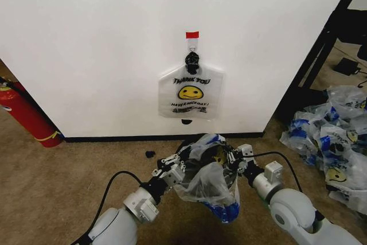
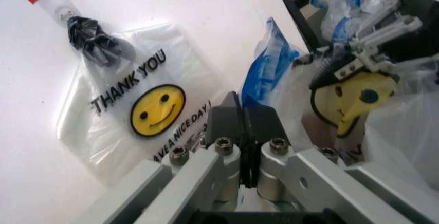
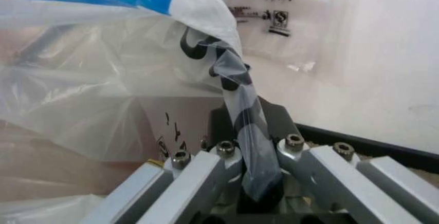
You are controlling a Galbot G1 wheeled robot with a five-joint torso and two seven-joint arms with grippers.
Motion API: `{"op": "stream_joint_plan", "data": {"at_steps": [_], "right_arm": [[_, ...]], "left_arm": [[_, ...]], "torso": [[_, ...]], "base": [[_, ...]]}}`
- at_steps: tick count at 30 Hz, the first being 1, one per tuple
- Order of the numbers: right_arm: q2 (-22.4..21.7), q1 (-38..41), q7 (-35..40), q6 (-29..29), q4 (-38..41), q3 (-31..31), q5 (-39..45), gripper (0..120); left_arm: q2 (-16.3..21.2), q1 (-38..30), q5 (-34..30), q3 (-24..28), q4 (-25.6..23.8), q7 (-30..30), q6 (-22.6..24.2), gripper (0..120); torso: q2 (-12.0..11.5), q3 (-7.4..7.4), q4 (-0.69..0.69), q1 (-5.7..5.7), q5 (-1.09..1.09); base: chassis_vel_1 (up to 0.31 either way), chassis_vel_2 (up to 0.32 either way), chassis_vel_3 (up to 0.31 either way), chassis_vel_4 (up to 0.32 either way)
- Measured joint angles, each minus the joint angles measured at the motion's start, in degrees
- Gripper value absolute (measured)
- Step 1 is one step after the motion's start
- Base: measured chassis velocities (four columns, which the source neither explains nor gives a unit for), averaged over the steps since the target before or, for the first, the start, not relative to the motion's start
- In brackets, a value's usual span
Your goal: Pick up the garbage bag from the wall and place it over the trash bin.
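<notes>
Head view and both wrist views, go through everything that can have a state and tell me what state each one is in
Garbage bag: off the wall, stretched open between both tools, above the carpet.
Left tool: shut on the garbage bag's edge.
Right tool: shut on a twisted strip of the garbage bag.
Second bag: hanging flat on the wall from the hook.
Heap of bags: lying crumpled on the floor.
Fire extinguisher: standing beside the wall.

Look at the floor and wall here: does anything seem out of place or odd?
Yes. A heap of bags lies loose on the carpet at right, and a second bag hangs on the wall though both grippers, left gripper and right gripper, hold one garbage bag.
</notes>
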Motion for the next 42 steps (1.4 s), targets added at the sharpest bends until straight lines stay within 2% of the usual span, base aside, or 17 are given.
{"op": "stream_joint_plan", "data": {"at_steps": [6,8,9,11,13,14,15,21,26,35,42], "right_arm": [[-0.58,-0.99,-2.82,0.55,0.15,0.76,-0.50,0],[-1.36,-1.64,-9.02,3.01,-0.90,2.90,-1.62,0],[-1.96,-1.85,-14.88,5.34,-2.31,4.67,-2.05,0],[-2.08,-1.87,-16.24,5.91,-2.66,5.10,-2.10,0],[-2.81,-1.50,-28.30,10.44,-5.90,8.94,-2.41,0],[-3.10,-0.89,-37.30,12.96,-8.39,11.74,-2.23,0],[-3.21,-0.68,-41.17,13.79,-9.40,13.04,-1.87,0],[-3.35,-0.60,-53.57,15.57,-11.55,16.48,1.95,0],[-2.98,-0.57,-53.70,16.83,-12.00,16.38,5.17,0],[-1.17,-0.53,-44.61,21.01,-12.22,13.50,7.49,0],[-0.18,0.11,-39.03,22.18,-12.72,12.00,7.22,0]], "left_arm": [[0.34,-0.15,-3.91,-0.25,-0.02,0.14,-0.21,0],[0.57,-0.26,-7.15,-0.44,-0.45,0.13,0.78,0],[0.77,-0.56,-9.11,-0.61,-0.70,0.04,1.77,0],[0.85,-0.68,-9.74,-0.67,-0.81,-0.02,2.14,0],[1.47,-1.58,-13.54,-1.21,-1.29,-0.49,4.26,0],[2.02,-2.28,-16.51,-1.61,-1.38,-1.02,5.51,0],[2.27,-2.57,-17.98,-1.81,-1.39,-1.30,6.06,0],[3.07,-2.94,-22.52,-2.54,-0.48,-1.95,7.55,0],[3.06,-2.50,-23.88,-2.37,0.50,-1.76,8.15,0],[2.17,-1.62,-23.71,-2.47,1.94,0.91,7.54,0],[0.66,-3.42,-26.00,-1.48,4.84,-2.81,3.96,3]], "torso": [[0.00,0.00,0.00,0.00,0.00],[0.00,0.00,0.00,0.00,0.00],[0.00,0.00,0.00,0.00,0.00],[0.00,0.00,0.00,0.00,0.00],[0.00,0.00,0.00,0.00,0.00],[0.00,0.00,0.00,0.00,0.01],[0.00,0.00,0.00,0.00,0.01],[0.00,0.00,0.00,0.00,0.01],[0.00,0.00,0.00,0.00,0.01],[0.00,0.00,0.00,0.00,0.00],[0.00,0.00,-0.01,0.00,0.00]], "base": [[0.000,0.000,0.000,0.000],[0.000,0.000,0.000,0.000],[0.000,0.000,0.000,0.000],[0.000,0.000,0.000,0.000],[0.000,0.000,0.000,0.000],[0.000,0.000,0.000,0.000],[0.000,0.000,0.000,0.000],[0.000,0.000,0.000,0.000],[0.000,0.000,0.000,0.000],[0.000,0.000,0.000,0.000],[0.000,0.000,0.000,0.000]]}}
